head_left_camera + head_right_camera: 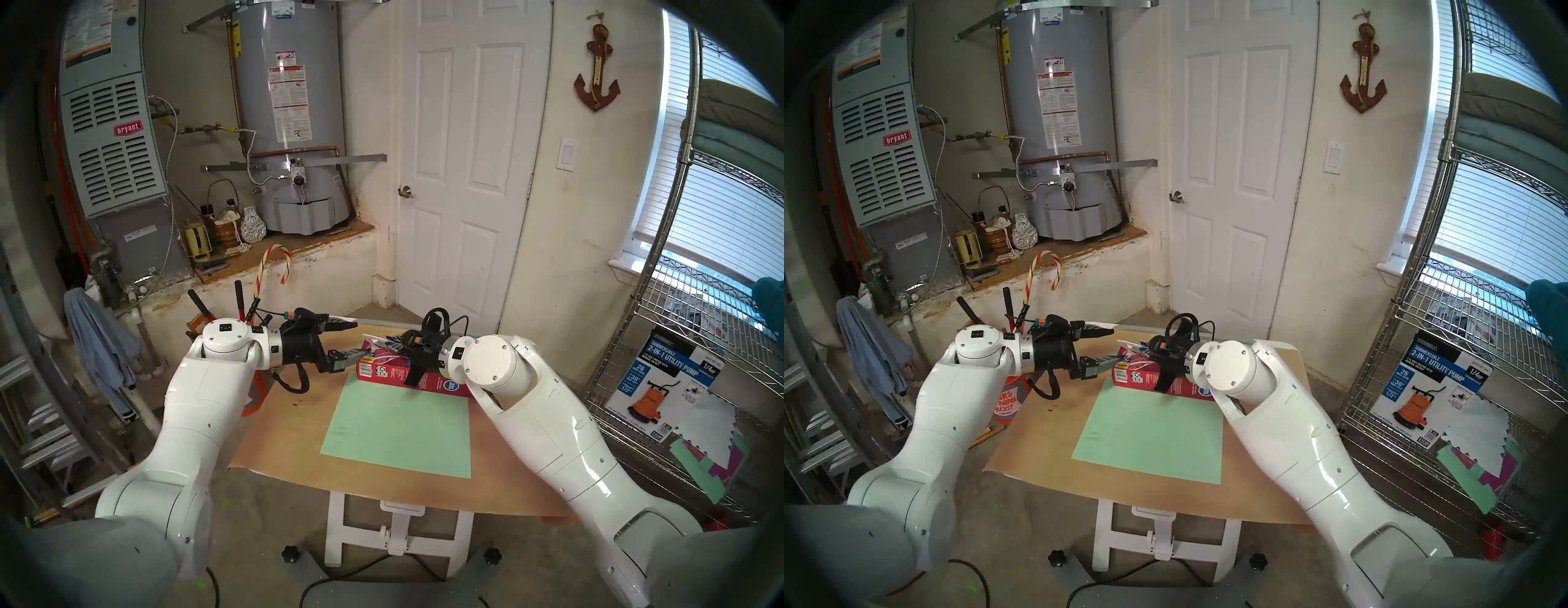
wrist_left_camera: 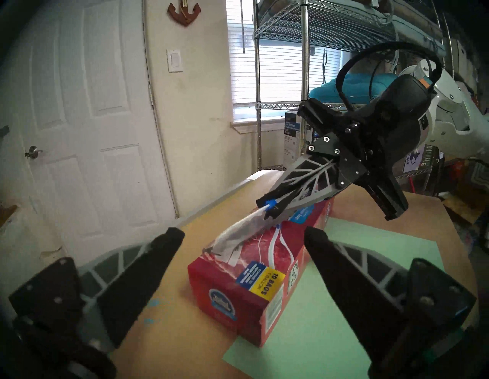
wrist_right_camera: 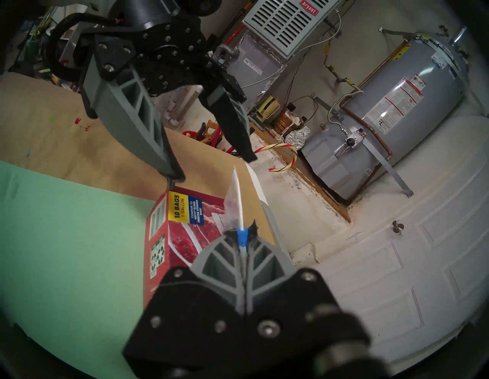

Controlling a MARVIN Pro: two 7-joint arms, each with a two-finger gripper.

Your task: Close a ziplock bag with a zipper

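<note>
Zipper (image 3: 243, 236) sat pinched between the closed fingertips of the right gripper (image 2: 268, 209), a small blue slider on its white track. Ziplock bag (image 2: 238, 234) trailed out ahead of those fingertips, its whitish top band stretched away from the slider and its clear body sagging onto the top of the red box (image 2: 246, 291) below. Seemed held that way so the slider stayed fixed while the band could be pulled straight.

Left gripper (image 1: 357, 339) stood with its jaws spread wide, holding nothing. Faced the right gripper across the box, with the free end of the bag's band ahead of its fingertips and roughly in line with the gap between them. Lower finger (image 1: 345, 356) hung just beside the near end of the box; contact could not be made out. Wide spread probably meant to let the thin band pass between the fingers before closing.

Box lay along the far edge of the green sheet (image 1: 399, 424) on the brown-papered table (image 1: 292, 416), under both grippers, serving as a raised rest for the limp plastic. Judged stage: slider secured, free corner of the bag not yet gripped. Next move would likely call for a pinch on the band's end. Risk: floppy film slipping past the open fingers.
</note>
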